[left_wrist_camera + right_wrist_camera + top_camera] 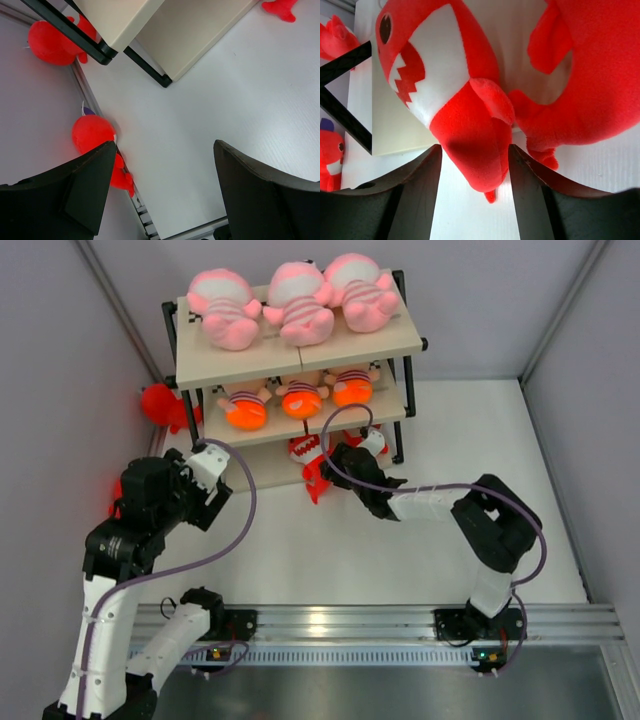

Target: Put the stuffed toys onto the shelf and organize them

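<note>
- From above: the shelf (200,365) stands on the far side. Three pink dolls (298,302) lie on its top board, and three more dolls (302,398) lie on the middle board. My right gripper (345,455) is down by the bottom board with a red shark (312,465). My left gripper (205,475) hangs near the shelf's left leg.
- Left wrist: my left jaws are spread wide, with nothing in them. A near shark (92,132) and a far shark (50,42) lie by the left wall.
- Right wrist: my right jaws stand apart. The red shark's tail end sits between them and touches both fingers (415,195), but it does not look squashed. A second shark (590,75) lies right beside it.
- I think these toys are soft, light and floppy. The fat middle is the best place to grab, not a fin.
</note>
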Controlling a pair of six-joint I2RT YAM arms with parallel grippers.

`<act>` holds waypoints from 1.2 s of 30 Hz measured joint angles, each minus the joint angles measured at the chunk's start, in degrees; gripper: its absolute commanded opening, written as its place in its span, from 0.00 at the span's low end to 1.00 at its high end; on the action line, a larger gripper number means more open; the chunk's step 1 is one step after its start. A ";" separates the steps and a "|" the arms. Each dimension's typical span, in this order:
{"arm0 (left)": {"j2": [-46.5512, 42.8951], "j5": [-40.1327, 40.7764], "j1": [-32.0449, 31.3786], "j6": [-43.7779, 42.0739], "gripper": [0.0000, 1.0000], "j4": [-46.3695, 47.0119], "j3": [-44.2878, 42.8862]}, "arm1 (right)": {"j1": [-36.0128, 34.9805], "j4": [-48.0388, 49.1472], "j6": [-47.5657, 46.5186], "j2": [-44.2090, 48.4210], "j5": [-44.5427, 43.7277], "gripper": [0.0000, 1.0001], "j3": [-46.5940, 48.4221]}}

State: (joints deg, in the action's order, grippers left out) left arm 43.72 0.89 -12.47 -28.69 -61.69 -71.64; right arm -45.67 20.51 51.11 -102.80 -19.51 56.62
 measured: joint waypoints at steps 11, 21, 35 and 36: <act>-0.15 0.00 0.00 -0.22 0.85 -0.09 0.20 | -6.88 -2.64 -15.08 8.48 -6.91 0.53 -1.90; -0.87 0.00 -0.02 -1.46 0.85 -1.77 0.20 | -17.79 -22.62 -54.69 1.70 -3.02 0.56 10.67; -0.96 -2.51 -0.02 -1.53 0.85 -2.62 0.20 | -17.07 -36.02 -72.02 -15.56 -8.46 0.58 23.89; -0.96 -2.67 -0.02 -1.51 0.85 -2.62 0.20 | -16.94 -36.28 -72.24 -15.91 -8.92 0.59 24.59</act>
State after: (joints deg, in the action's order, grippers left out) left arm 42.76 -1.78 -12.49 -30.20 -64.31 -71.44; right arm -62.61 -15.77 -21.12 -118.72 -28.42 81.21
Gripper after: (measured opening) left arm 0.846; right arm 0.585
